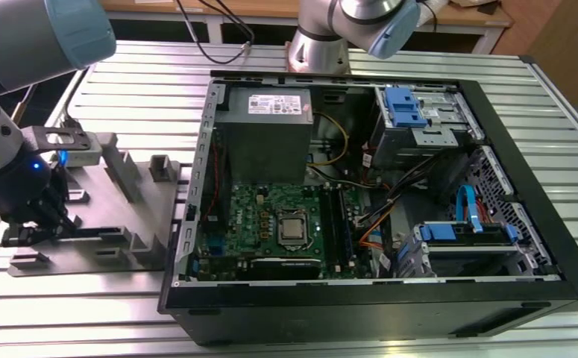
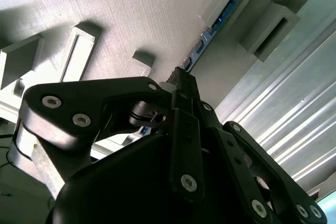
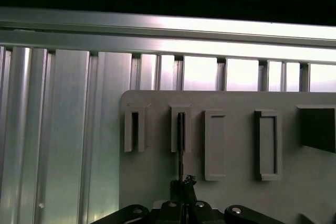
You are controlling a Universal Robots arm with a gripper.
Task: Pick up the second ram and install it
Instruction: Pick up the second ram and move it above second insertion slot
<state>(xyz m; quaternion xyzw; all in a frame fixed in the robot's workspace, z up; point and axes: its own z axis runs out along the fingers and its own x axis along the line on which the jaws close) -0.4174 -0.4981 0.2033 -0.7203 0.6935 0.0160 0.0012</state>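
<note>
The black multi-link gripper (image 1: 32,224) stood low over the grey moulded fixture tray (image 1: 119,194) at the exterior view's left, on the ribbed aluminium table (image 1: 139,67). In both wrist views its fingers were clenched together on the second ram (image 2: 210,32), a thin dark blue memory stick seen edge-on. The fingertips (image 2: 181,80) met around the stick's middle. The stick stood upright on its long edge in 1 narrow rectangular slot of the tray (image 3: 236,145). In the first wrist view the stick (image 3: 180,150) ran from that slot straight to the gripper (image 3: 181,184), with 1 slot on one side and 2 wider slots on the other. The open black computer case (image 1: 527,246) lay to the exterior view's right of the tray, touching it or just beside it, with the green motherboard (image 1: 259,216) inside
</note>
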